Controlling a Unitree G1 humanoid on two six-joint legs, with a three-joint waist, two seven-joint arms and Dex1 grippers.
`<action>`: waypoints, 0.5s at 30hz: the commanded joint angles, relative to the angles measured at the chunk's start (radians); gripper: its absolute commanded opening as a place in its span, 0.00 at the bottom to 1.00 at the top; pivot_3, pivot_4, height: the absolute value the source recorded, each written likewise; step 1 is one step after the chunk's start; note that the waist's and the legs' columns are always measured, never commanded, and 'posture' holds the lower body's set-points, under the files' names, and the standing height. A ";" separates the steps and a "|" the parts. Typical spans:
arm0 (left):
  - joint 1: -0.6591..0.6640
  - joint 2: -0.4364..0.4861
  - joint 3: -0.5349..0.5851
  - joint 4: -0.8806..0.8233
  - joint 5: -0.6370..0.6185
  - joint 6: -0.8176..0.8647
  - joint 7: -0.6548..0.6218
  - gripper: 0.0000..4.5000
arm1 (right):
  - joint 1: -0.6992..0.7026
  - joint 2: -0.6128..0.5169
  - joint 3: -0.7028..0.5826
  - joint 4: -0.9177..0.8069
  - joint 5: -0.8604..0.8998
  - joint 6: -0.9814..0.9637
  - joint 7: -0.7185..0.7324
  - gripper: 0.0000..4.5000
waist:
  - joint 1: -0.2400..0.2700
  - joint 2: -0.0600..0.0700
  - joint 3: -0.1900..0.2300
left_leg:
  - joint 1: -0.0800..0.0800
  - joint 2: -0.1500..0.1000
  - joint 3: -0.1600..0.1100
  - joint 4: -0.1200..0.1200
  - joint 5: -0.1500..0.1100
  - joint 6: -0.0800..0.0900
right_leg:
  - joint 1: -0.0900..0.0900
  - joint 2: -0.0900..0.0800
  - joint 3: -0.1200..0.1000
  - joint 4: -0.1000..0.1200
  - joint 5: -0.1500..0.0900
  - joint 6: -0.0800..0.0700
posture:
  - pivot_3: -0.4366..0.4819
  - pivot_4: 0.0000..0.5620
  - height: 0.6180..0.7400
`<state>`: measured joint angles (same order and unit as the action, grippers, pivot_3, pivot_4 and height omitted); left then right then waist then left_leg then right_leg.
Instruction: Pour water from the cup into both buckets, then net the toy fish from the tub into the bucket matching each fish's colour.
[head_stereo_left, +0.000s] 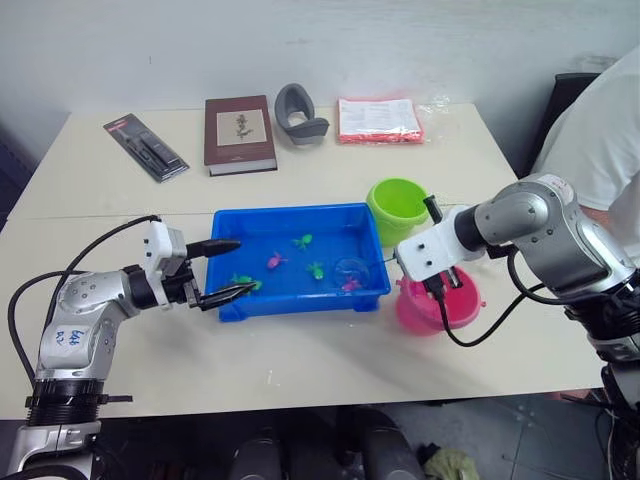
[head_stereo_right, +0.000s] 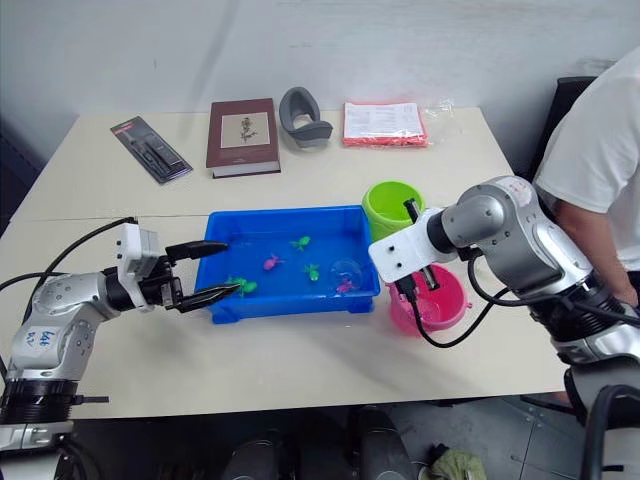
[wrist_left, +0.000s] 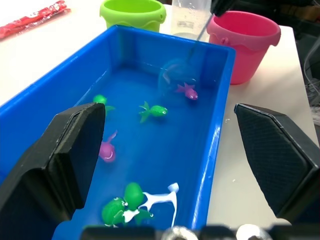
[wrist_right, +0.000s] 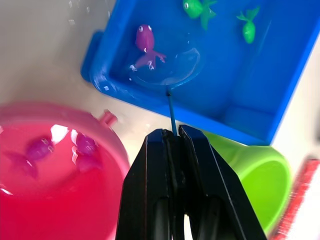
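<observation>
Already the work looks well into its netting half, judged from how things lie on the table (head_stereo_left: 300, 370). Largest of the task's things, the tub (head_stereo_left: 236, 303) sits in the middle of the table with water in it and a handful of toy fish (wrist_left: 153, 111) left: about three green ones and two or three pink. The pink bucket (wrist_right: 60, 210) stands just beside the tub's right end and holds water with roughly three pink fish (wrist_right: 85, 147) in it, so the pouring into that one seems done and some sorting too. The green bucket (head_stereo_left: 398, 207) stands near the tub's far right corner; whether it holds water or fish cannot be told. The cup (wrist_left: 191, 15) stands between the two buckets, upright. The right claw (wrist_right: 175, 137) is clamped on the thin stick of the net (wrist_right: 167, 67), whose hoop lies in the water close against a pink fish at the tub's right end. The left claw (head_stereo_left: 222, 270) hangs wide and empty at the tub's left end. Left to do, by this reading: the remaining pink fish and all the green ones.
</observation>
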<state>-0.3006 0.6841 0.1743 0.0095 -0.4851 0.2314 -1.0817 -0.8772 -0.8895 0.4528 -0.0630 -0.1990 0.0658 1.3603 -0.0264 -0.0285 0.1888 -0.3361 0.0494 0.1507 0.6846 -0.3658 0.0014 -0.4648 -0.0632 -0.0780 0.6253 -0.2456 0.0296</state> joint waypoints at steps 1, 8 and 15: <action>0.001 0.005 0.016 -0.042 -0.016 0.005 0.009 0.99 | 0.019 0.013 -0.059 0.005 0.073 0.100 0.037 0.00 | 0.000 0.000 0.000 | 0.000 0.000 0.000 0.000 0.000 0.000 | 0.000 0.000 0.000 0.000 0.000 0.000 | 0.48 0.27 1.00; 0.014 0.004 0.024 -0.047 -0.015 0.000 0.015 0.99 | 0.074 0.027 -0.090 -0.003 0.154 0.256 0.053 0.00 | 0.000 0.000 0.000 | 0.000 0.000 0.000 0.000 0.000 0.000 | 0.000 0.000 0.000 0.000 0.000 0.000 | 0.48 0.27 1.00; 0.024 0.004 0.027 -0.049 -0.015 -0.006 0.018 0.99 | 0.057 0.048 -0.120 0.053 0.202 0.353 0.041 0.00 | 0.000 0.000 0.000 | 0.000 0.000 0.000 0.000 0.000 0.000 | 0.000 0.000 0.000 0.000 0.000 0.000 | 0.48 0.27 1.00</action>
<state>-0.2803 0.6841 0.1783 -0.0013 -0.4853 0.2390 -1.0662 -0.8024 -0.8388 0.3663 -0.0271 -0.0200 0.3967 1.3899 -0.0260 -0.0285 0.1887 -0.3359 0.0493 0.1504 0.6847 -0.3659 0.0014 -0.4647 -0.0635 -0.0782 0.6254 -0.2457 0.0293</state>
